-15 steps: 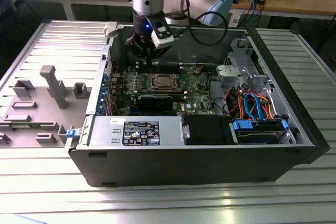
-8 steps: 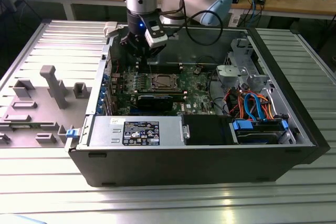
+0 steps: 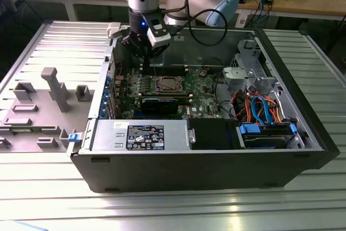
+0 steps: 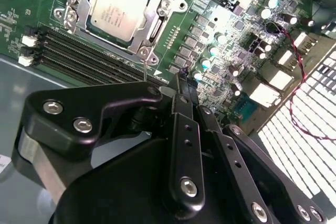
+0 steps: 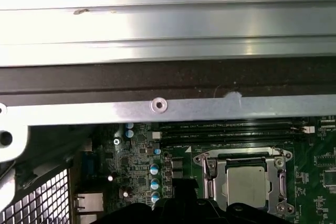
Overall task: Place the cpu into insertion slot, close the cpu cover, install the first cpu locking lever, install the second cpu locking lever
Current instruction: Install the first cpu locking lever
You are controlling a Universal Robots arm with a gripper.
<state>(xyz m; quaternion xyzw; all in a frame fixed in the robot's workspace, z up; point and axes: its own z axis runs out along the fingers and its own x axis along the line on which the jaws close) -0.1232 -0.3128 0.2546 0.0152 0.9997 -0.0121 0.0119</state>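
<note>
Fingers [image 4: 181, 85] above covered cpu [image 4: 116, 9]

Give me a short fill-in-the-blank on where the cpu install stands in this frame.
1. The cpu sits inside the insertion ____.
2. The cpu cover lies ____ over the chip.
3. The circuit board around the socket is coloured ____.
4. In the exterior view, the end effector hangs above the open computer ____.

Missing words: slot; closed; green; case

Bright overhead light, glare on rails [image 5: 168, 19]
</note>
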